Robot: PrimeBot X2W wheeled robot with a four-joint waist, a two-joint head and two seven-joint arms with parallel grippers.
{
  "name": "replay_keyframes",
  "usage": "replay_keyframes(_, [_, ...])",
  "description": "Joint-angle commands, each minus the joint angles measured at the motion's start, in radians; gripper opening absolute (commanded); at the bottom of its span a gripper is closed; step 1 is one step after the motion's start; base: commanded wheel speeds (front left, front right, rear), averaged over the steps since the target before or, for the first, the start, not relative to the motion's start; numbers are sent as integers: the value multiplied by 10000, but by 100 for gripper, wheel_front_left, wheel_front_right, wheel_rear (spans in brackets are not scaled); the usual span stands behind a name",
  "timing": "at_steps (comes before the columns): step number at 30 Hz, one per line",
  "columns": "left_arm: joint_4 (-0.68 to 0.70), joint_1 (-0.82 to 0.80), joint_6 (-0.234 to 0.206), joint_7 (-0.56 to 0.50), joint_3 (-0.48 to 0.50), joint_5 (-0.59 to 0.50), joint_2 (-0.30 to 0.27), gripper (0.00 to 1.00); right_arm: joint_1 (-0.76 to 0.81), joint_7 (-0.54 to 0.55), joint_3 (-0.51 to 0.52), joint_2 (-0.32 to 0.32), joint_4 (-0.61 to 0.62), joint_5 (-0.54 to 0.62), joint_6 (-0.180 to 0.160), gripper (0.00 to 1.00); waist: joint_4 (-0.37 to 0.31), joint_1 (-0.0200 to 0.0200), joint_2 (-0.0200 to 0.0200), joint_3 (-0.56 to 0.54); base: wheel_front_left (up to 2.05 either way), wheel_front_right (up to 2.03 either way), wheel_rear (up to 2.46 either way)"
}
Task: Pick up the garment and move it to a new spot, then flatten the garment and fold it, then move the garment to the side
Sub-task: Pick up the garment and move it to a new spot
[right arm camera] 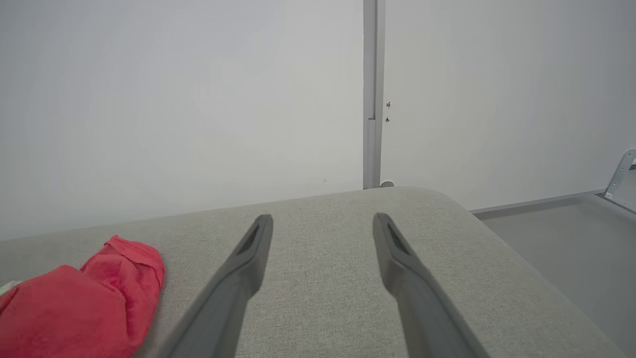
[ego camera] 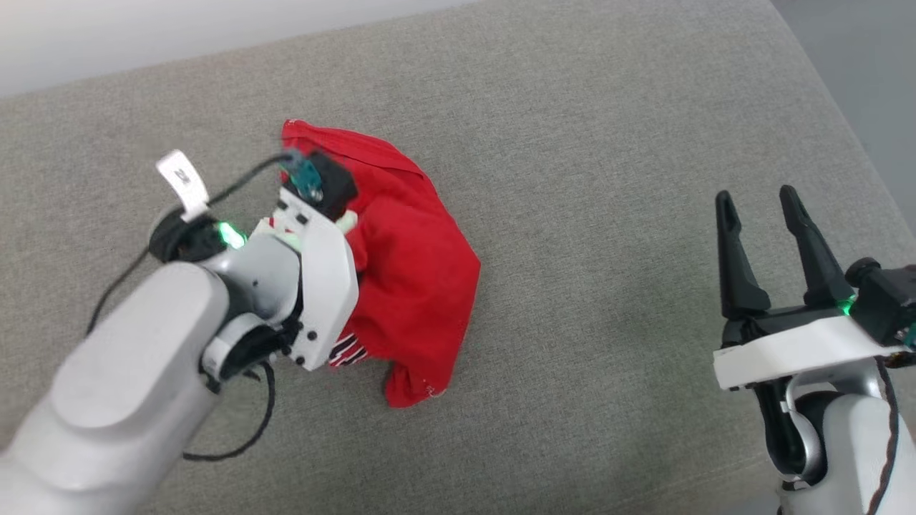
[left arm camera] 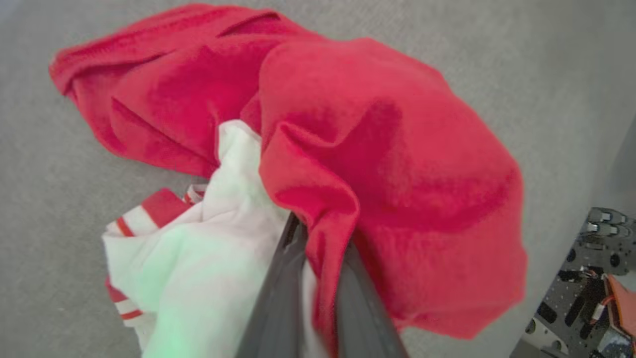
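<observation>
A crumpled red garment point(ego camera: 415, 272) with a white sleeve lies left of centre on the grey upholstered cushion point(ego camera: 608, 107). The left pincer point(left arm camera: 320, 248) pinches a red fold, likely to lift it. The right pincer point(ego camera: 755, 194) hovers spread, well apart, near the cushion's right edge.

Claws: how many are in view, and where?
2. Left claw shut on the bunched garment, left of centre; right claw open over cushion, lower right.
</observation>
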State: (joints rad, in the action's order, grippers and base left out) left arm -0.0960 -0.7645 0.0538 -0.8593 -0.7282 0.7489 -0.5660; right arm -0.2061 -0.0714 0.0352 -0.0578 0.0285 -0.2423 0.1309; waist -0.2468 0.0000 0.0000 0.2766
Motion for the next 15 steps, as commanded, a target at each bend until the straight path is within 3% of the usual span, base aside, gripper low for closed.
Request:
replay_keyframes(1, [-422,166,88,127,-113,-41,108,0,-137,-96,-80,39,-85,0,-3,100,-27,0,0,8,0,0,0])
replay_keyframes(4, [-1958,388,280,268,-610,-160,540,0,-296,-159,-242,44,-363,-47,-3,100,-1,0,0,-18,0,0,0])
replay_keyframes(11, [-3951,343,616,1006,-1218,-169,1394,0,-482,-192,-503,6,-673,-98,-3,100,300,0,0,-127,0,0,0])
replay_keyframes(12, [-4035,240,631,1206,-1234,-189,1463,44,-487,-175,-511,-36,-704,-84,-3,100,371,0,0,-158,0,0,0])
replay_keyframes(13, [-4124,123,668,1378,-1158,-64,1532,100,-502,-164,-512,-67,-728,-112,-3,100,436,0,0,-192,0,0,0])
replay_keyframes(15, [-4098,-164,670,1798,-992,26,1554,100,-504,-156,-508,-182,-764,-122,-3,100,593,0,0,-310,0,0,0])
